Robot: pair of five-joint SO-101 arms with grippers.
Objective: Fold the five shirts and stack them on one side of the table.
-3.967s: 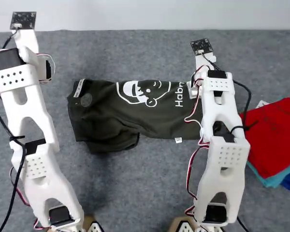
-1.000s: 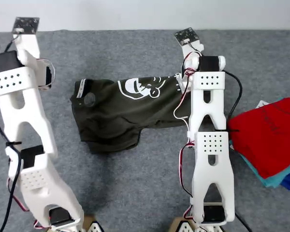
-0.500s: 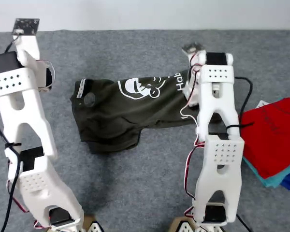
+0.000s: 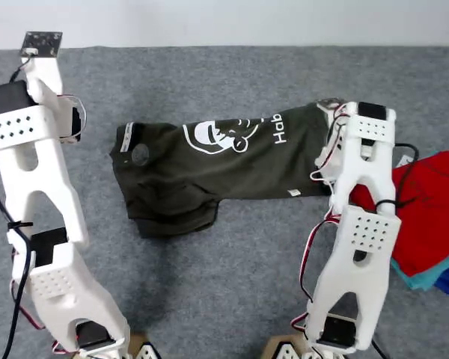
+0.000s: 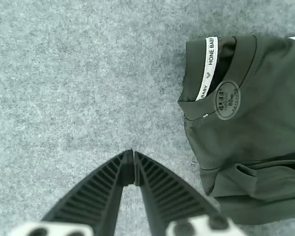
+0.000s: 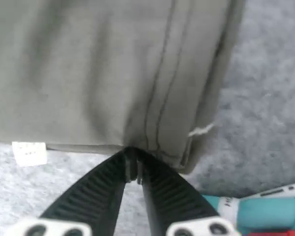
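Shirt stack [image 4: 426, 217] partly beyond the edge.

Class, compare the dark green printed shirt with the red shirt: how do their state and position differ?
The dark green printed shirt lies stretched out and rumpled mid-table; the red shirt is folded at the side. The green shirt lies directly on the table; the red shirt tops a stack. Both are soft cloth shirts.

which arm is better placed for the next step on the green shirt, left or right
Right. The right gripper is shut on the hem of the green shirt, so it can likely pull it flat. The left gripper is shut over bare carpet beside the collar, holding nothing.
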